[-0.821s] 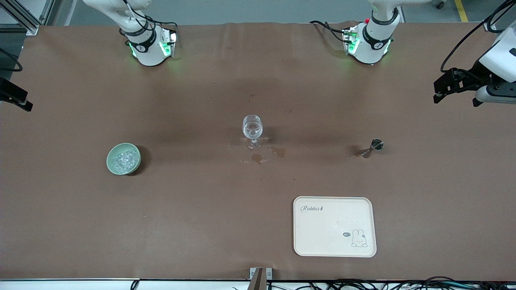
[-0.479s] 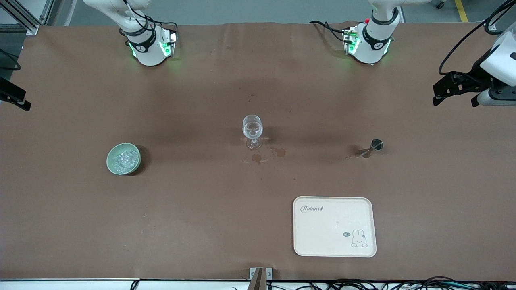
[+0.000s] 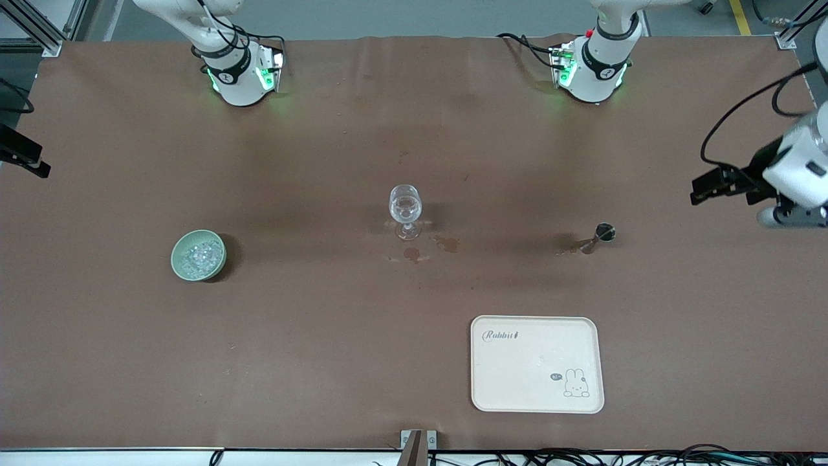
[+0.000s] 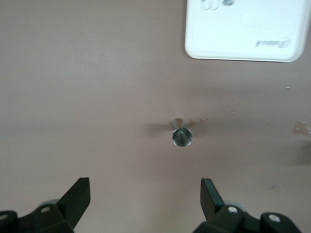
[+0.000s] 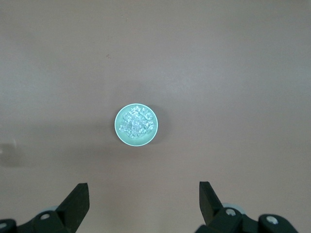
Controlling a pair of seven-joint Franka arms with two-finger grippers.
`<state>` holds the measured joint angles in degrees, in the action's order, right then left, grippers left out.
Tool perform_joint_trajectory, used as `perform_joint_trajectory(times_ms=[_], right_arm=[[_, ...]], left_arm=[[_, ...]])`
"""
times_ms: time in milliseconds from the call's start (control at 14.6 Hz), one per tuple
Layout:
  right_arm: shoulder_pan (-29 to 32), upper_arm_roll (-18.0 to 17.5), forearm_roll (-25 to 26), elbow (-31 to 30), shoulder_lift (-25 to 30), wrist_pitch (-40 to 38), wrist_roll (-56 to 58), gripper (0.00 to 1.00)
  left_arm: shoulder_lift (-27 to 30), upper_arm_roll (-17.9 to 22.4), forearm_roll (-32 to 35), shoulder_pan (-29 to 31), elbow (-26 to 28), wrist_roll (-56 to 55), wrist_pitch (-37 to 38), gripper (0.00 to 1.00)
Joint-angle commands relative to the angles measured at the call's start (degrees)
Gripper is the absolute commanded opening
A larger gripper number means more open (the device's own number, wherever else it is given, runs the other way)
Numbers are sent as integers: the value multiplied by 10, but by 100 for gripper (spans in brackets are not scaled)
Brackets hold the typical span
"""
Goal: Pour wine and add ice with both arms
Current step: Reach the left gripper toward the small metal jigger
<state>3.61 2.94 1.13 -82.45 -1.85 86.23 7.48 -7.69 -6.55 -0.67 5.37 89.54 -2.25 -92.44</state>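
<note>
The ice [image 3: 200, 256] is a heap of small clear cubes in a pale green bowl [image 3: 178, 264] toward the right arm's end of the table. The right wrist view shows the ice [image 5: 137, 122] in the bowl [image 5: 119, 131] below my right gripper [image 5: 143, 196], which is open and empty high above the table; it shows at the front view's edge [image 3: 39, 167]. A clear stemmed glass [image 3: 405, 207] stands upright mid-table. A small metal jigger [image 3: 599, 237] stands toward the left arm's end. My left gripper [image 3: 702, 188] is open and empty [image 4: 144, 194], high over the cloth beside the jigger [image 4: 182, 136].
A cream tray with a rabbit print [image 3: 537, 364] lies nearer the front camera than the jigger; its corner shows in the left wrist view [image 4: 243, 34]. Wet stains [image 3: 414, 254] mark the brown cloth by the glass's foot, and one lies beside the jigger.
My left gripper has sunk a little and shifted slightly toward the front camera, more level with the jigger. The right arm, glass, bowl and jigger have not moved.
</note>
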Motion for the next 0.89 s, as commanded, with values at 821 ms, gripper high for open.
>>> perform_joint_trajectory(times_ms=[821], right_arm=[[7, -3, -4, -8, 8, 3, 4, 100]], left_arm=[[-259, -2, -186, 90, -9, -343, -9, 100]])
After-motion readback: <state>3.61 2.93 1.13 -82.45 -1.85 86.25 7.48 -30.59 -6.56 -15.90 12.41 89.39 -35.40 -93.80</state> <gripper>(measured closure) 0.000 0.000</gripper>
